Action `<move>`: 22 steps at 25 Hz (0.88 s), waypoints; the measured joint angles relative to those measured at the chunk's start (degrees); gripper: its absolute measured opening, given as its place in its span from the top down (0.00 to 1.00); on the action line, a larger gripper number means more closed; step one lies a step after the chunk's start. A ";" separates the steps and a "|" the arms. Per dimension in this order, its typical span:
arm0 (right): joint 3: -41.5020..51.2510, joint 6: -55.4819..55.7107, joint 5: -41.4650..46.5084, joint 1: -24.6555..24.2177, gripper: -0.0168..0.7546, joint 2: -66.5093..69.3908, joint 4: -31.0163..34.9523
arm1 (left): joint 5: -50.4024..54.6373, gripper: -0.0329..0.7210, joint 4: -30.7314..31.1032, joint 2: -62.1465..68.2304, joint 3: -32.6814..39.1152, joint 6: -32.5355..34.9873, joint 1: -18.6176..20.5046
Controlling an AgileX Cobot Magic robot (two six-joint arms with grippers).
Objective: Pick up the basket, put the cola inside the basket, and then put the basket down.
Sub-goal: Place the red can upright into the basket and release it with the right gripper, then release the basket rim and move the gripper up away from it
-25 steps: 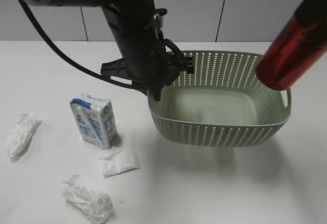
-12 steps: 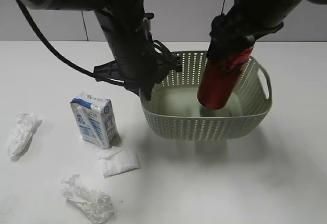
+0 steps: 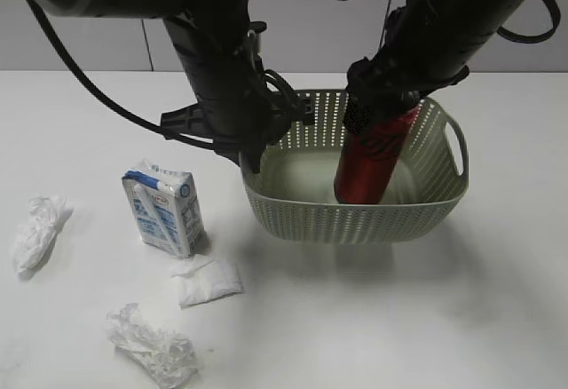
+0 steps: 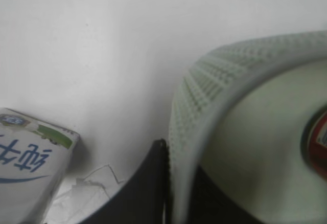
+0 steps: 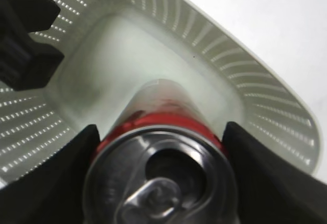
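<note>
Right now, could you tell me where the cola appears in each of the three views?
Exterior: cola stands tilted inside the basket, right of centre.
Left wrist: a red sliver at the right edge.
Right wrist: bottom centre, top-on.
Shared landmark: the basket's perforated wall.

You see a pale sage-green basket with walls pierced by rows of small slots that show white where light comes through. The cola is glossy red with dark lettering, and your right wrist view shows its silver top and pull tab. Both arms are black, with black jaws. The drink carton is white with blue markings. Three crumpled wrappers are translucent white. The surface is plain white, and the wall behind it is grey.
</note>
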 joint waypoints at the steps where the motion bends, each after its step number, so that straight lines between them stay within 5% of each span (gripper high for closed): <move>1: -0.07 0.00 0.08 0.00 0.22 0.00 0.41 | 0.00 0.95 0.21 0.00 0.00 0.00 0.00; 4: -1.37 0.00 1.55 0.00 0.13 0.00 1.35 | 0.00 0.95 1.53 0.05 0.00 0.00 0.00; 12: -8.02 0.27 4.64 -0.75 0.13 -2.12 -0.88 | -0.31 0.95 1.92 0.37 0.00 0.00 0.00; 22: -8.90 0.68 13.52 -18.45 0.18 -8.38 -1.74 | -3.15 0.95 0.91 0.37 0.00 0.00 4.10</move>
